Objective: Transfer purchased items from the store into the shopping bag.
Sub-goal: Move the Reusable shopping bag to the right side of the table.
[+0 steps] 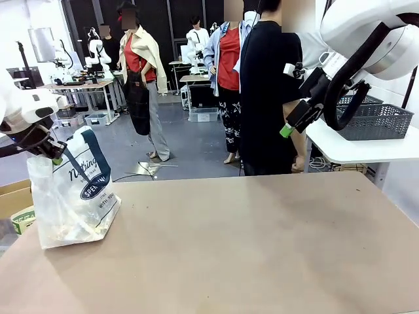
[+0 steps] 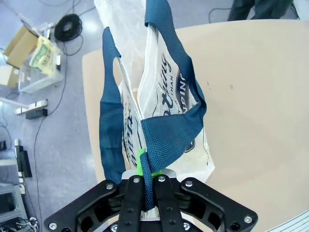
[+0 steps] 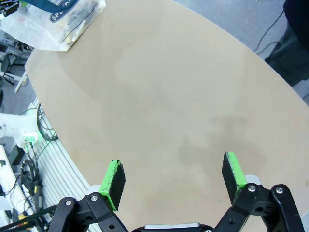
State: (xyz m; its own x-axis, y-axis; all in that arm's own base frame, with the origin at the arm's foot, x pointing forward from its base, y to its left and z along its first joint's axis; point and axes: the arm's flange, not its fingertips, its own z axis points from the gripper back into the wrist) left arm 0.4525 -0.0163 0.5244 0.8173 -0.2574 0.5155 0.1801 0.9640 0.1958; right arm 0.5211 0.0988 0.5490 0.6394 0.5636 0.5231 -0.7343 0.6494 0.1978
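Observation:
The shopping bag [image 1: 75, 193], translucent white with navy handles and a round navy logo, stands on the table's left end. My left gripper [image 1: 57, 159] is shut on one navy handle [image 2: 166, 130] and holds it up above the bag; the other handle [image 2: 110, 125] hangs loose beside it. The bag [image 3: 53, 21] also lies at the top left of the right wrist view. My right gripper [image 1: 286, 131] hangs high at the right, above the table, its green pads [image 3: 115, 178] wide open over bare tabletop. The store, a dark grey mesh basket [image 1: 374, 120], sits on a white side table at the right.
A person in a dark top [image 1: 265, 91] stands beyond the far edge, next to the right gripper. The tan table [image 1: 249, 242] stretches wide between bag and basket. Cardboard boxes [image 2: 26, 46] and cables lie on the floor left of the table.

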